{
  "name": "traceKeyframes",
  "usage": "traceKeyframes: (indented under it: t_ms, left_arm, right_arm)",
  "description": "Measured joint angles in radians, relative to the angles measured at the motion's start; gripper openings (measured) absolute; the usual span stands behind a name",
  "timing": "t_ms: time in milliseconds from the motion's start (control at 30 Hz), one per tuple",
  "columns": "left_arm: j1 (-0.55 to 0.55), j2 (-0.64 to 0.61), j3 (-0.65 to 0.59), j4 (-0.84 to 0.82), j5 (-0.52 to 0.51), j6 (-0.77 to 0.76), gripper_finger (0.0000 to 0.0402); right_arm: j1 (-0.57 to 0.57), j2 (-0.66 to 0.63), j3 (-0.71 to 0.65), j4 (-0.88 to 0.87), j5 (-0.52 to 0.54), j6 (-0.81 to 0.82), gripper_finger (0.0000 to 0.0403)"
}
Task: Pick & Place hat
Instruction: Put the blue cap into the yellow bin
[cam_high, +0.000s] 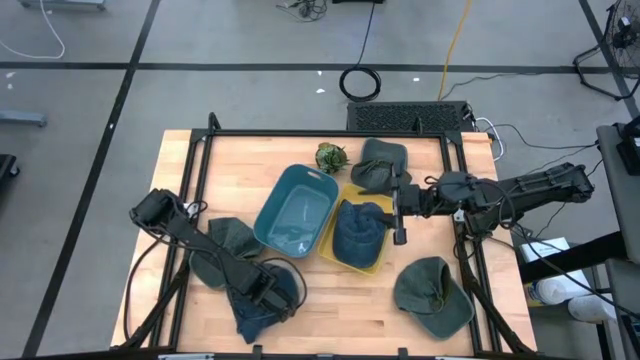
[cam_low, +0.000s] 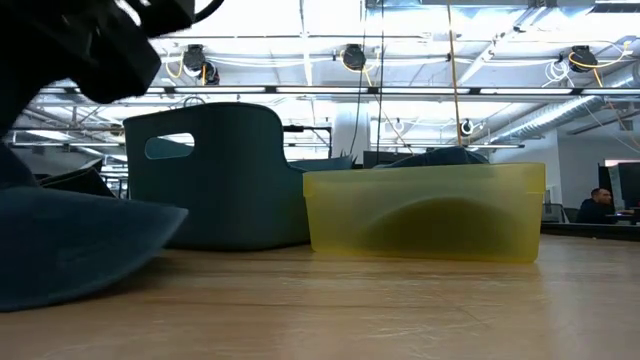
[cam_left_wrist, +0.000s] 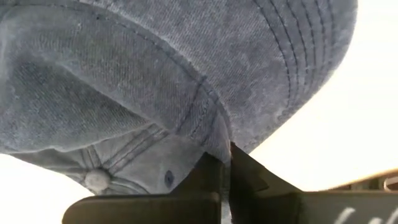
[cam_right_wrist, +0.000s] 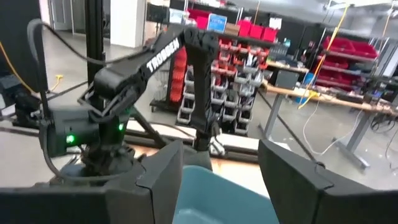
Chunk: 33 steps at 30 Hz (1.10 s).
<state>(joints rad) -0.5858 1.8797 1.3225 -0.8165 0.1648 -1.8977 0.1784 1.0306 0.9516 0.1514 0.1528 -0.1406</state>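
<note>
A blue denim hat (cam_high: 250, 310) lies near the table's near edge, left of centre, and fills the left wrist view (cam_left_wrist: 155, 74). My left gripper (cam_high: 270, 290) (cam_left_wrist: 229, 155) is shut on it. In the low view this hat (cam_low: 70, 240) shows at the left, under the dark left arm (cam_low: 90, 40). A second blue hat (cam_high: 358, 232) sits in the yellow bin (cam_high: 335, 262). My right gripper (cam_high: 399, 215) (cam_right_wrist: 217, 168) hangs open at that bin's right side and touches nothing. My left gripper pinches the denim hat between its two shut fingers (cam_left_wrist: 208, 171), at the seam where the brim meets the crown (cam_left_wrist: 217, 134). The stitched brim (cam_left_wrist: 298, 56) spreads to one side and the crown's top button (cam_left_wrist: 96, 180) shows on the other. In the low view the hat's underside (cam_low: 60, 295) meets the table.
A teal bin (cam_high: 295, 210) (cam_low: 215, 170) stands mid-table beside the yellow bin (cam_low: 425, 210). Three green hats lie about: one at the left (cam_high: 222, 248), one at the far side (cam_high: 382, 163), one near the right (cam_high: 432, 295). A small green leafy thing (cam_high: 330, 155) sits by the far edge.
</note>
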Motion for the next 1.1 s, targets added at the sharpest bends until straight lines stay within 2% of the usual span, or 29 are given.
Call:
traceKeyframes:
  t_ms: [67, 200, 367, 533, 733, 867, 1000, 1100]
  left_arm:
    - [-0.001, 0.0, 0.019, -0.008, 0.002, 0.046, 0.0002]
    - [0.001, 0.0, 0.079, -0.058, 0.022, 0.149, 0.0001]
    - [0.001, 0.0, 0.174, -0.198, 0.028, 0.299, 0.0001]
    - [0.001, 0.0, 0.271, -0.33, 0.042, 0.456, 0.0001]
    - [0.002, 0.0, 0.379, -0.482, 0.065, 0.594, 0.0001]
    - [0.002, 0.0, 0.45, -0.621, 0.059, 0.689, 0.0]
    - [0.002, 0.0, 0.505, -0.753, 0.013, 0.788, 0.0]
    - [0.009, -0.002, 0.517, -0.756, -0.012, 0.88, 0.0]
  right_arm:
    - [0.0, 0.0, 0.0, -0.015, -0.005, 0.006, 0.0196]
    - [0.0, 0.0, 0.0, -0.022, -0.088, 0.014, 0.0205]
    - [0.0, 0.0, 0.0, -0.023, -0.158, 0.079, 0.0249]
    - [0.0, 0.0, 0.0, -0.04, -0.158, 0.141, 0.0283]
    - [0.0, 0.0, 0.004, -0.071, -0.2, 0.19, 0.0282]
    - [0.0, 0.0, 0.061, -0.176, -0.206, 0.187, 0.0278]
    - [0.0, 0.0, 0.129, -0.285, -0.165, 0.158, 0.0277]
    - [0.0, 0.0, 0.177, -0.335, -0.119, 0.157, 0.0277]
